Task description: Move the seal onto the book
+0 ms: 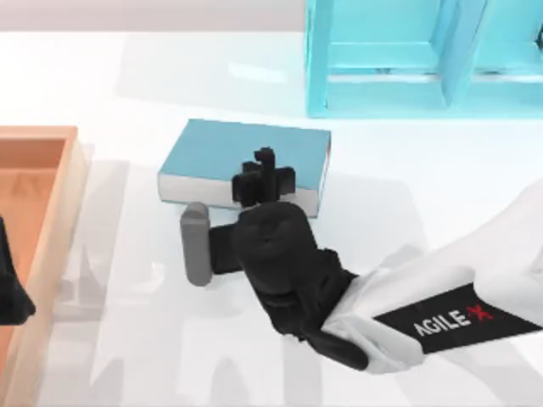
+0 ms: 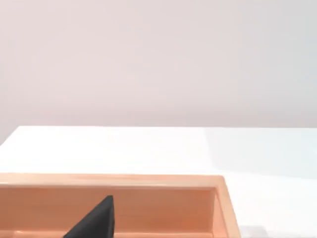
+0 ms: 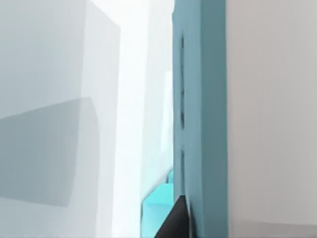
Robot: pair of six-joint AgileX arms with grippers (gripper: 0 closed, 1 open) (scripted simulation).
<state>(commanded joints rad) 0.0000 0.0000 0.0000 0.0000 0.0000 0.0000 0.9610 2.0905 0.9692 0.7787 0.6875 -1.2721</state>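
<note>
The right gripper [image 1: 265, 174] hovered over the book [image 1: 212, 153], right at its near edge! I couldn't tell whether it clenched anything, and the seal's whereabouts stayed unclear. So the placing looked close, not confirmed. Left arm sat parked by the wooden tray [image 1: 51, 203].

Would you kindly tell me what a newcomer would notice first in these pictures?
The right arm reaches in from the table's right, its gripper over the near edge of the teal book at mid-table. A cyan shelf unit stands behind it, and an orange wooden tray lies at the left edge.
</note>
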